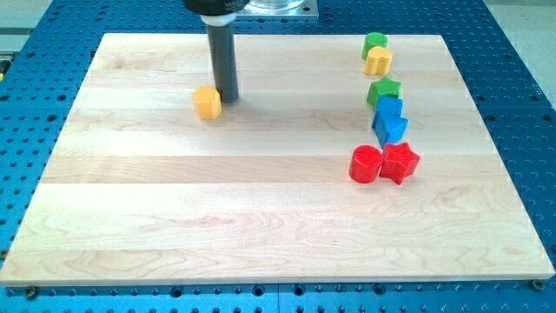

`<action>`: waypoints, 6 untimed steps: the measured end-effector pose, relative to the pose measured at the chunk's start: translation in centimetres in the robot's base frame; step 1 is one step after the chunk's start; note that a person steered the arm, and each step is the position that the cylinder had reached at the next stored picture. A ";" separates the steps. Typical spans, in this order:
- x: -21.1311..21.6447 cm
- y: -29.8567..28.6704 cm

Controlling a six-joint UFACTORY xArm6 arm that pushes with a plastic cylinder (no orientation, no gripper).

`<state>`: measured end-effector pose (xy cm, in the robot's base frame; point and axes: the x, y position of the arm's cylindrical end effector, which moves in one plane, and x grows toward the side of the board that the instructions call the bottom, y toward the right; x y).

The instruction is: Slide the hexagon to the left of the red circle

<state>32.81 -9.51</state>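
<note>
Hexagon not yet beside the red circle; most of the slide is left.

The yellow hexagon [207, 102] sits well apart from the red circle [366, 163], up toward the view's top-left of it on the tabletop [217, 217], my tip [228, 96] just beside its right edge (no claw here, so none to report).

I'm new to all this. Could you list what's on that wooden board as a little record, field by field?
Board: wooden board on a blue perforated table
My tip: just right of the yellow hexagon, close or touching
Red circle: right of centre, touching the red star
Blues: two blue blocks above the reds
Top right: green block, yellow heart, green star
</note>
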 end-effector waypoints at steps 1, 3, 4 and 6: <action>-0.2 -5.3; 7.3 4.9; 6.5 -2.8; 2.1 4.6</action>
<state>34.90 -4.93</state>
